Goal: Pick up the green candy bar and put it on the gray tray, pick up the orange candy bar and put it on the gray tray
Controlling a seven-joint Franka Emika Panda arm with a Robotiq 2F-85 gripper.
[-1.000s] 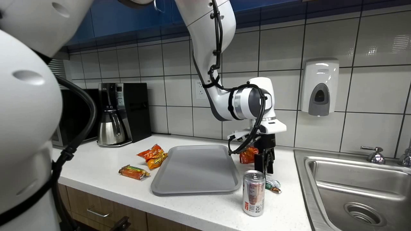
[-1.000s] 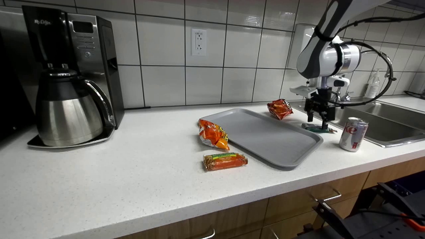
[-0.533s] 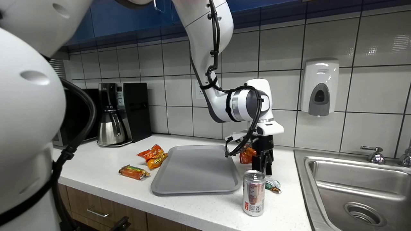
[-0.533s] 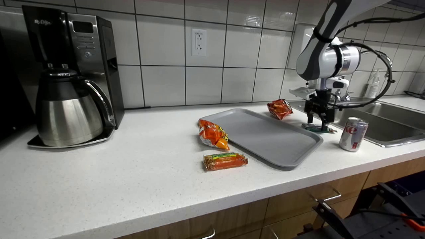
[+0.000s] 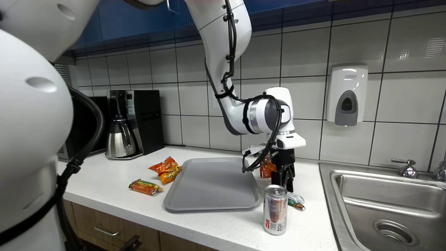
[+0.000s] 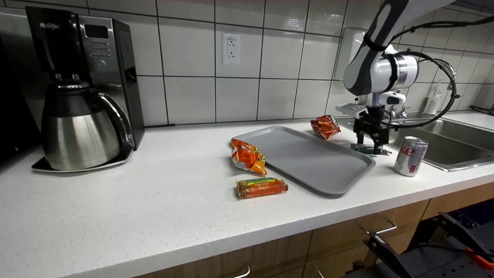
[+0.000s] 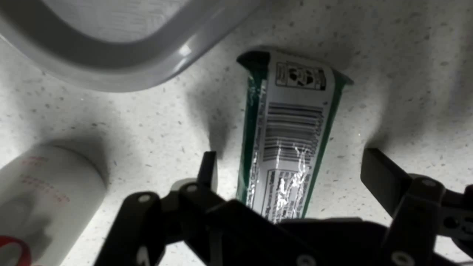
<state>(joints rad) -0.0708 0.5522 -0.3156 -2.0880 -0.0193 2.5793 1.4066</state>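
The green candy bar lies on the counter right of the tray in both exterior views (image 5: 296, 201) (image 6: 361, 148). It fills the middle of the wrist view (image 7: 290, 129), barcode side up; its near end is hidden by the gripper. My gripper (image 7: 295, 171) is open with one finger on each side of the bar, a gap on both sides. It also shows in both exterior views (image 5: 283, 184) (image 6: 369, 146), low over the counter. The gray tray (image 5: 212, 184) (image 6: 308, 158) holds nothing. The orange candy bar (image 5: 145, 187) (image 6: 262, 188) lies on the counter left of the tray.
A soda can (image 5: 275, 211) (image 6: 411, 156) stands close to the gripper, also in the wrist view (image 7: 48, 203). An orange bag (image 5: 167, 170) touches the tray's left edge. A red bag (image 6: 325, 126) sits behind the gripper. The sink (image 5: 327, 195) is at the right.
My gripper has come down a little around the green bar and shifted slightly left in an exterior view. The objects have not moved.
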